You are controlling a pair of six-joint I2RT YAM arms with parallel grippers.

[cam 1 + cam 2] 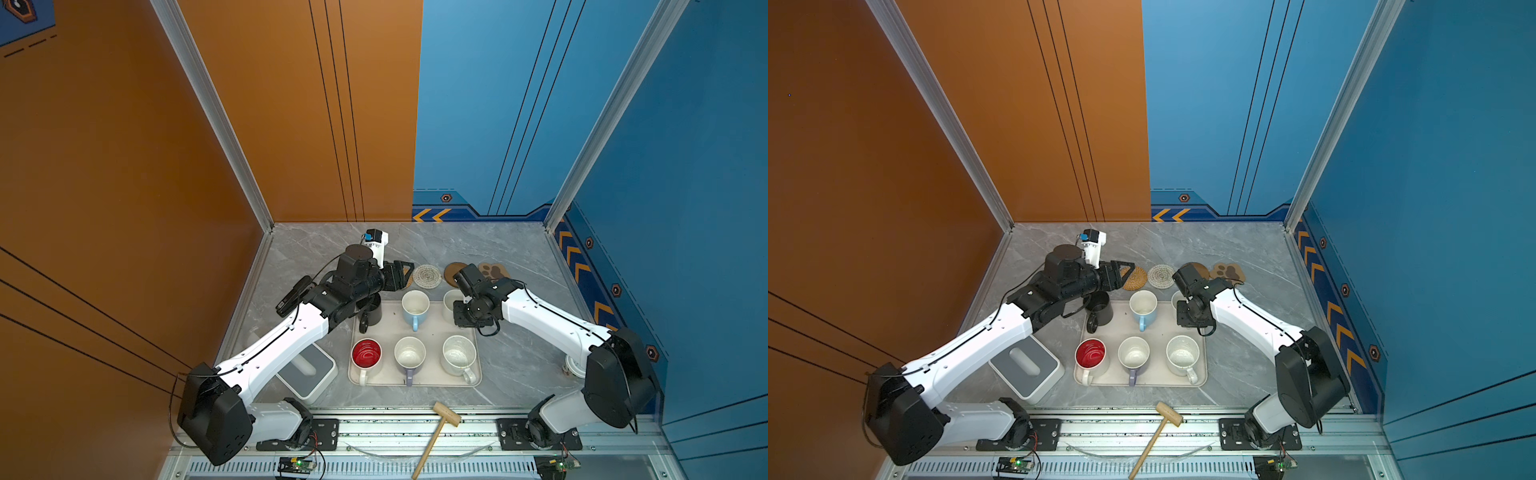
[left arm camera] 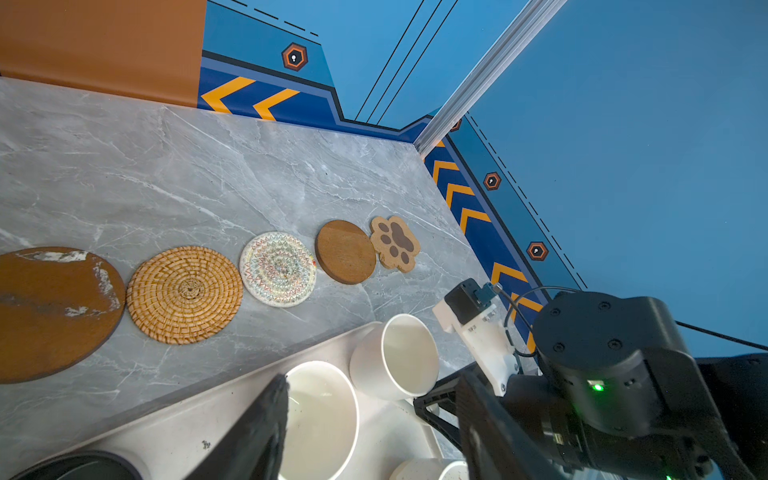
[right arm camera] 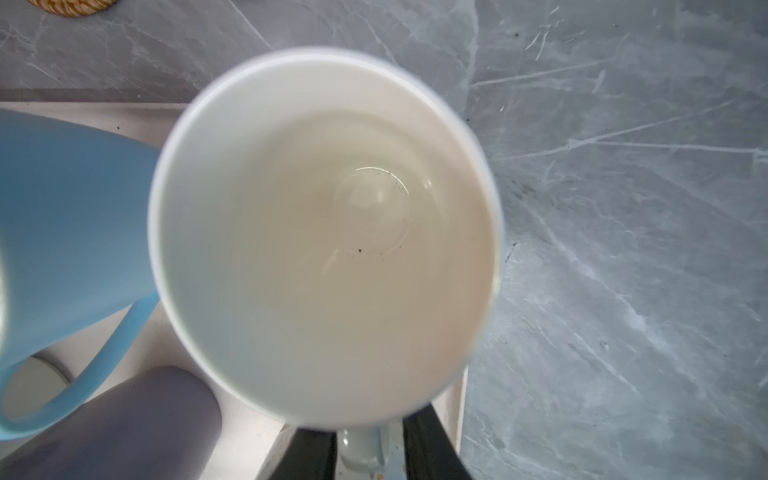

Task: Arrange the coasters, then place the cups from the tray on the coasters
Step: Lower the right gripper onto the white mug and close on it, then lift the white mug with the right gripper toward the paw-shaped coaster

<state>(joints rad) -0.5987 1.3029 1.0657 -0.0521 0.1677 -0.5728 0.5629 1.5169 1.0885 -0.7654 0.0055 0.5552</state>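
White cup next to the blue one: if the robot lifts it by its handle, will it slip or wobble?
Probably stiff and breakable: the white cup looks like glossy ceramic. Its handle, between the right fingers, is small and shiny, so it may slip or swing. It's empty, so likely not too heavy.

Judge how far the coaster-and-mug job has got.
Done: five coasters lie in a row beyond the tray; a sixth is not visible. In hand: the right end effector straddles the white mug's handle. To do: all six mugs sit on the tray; none is on a coaster. The left end effector hangs open.
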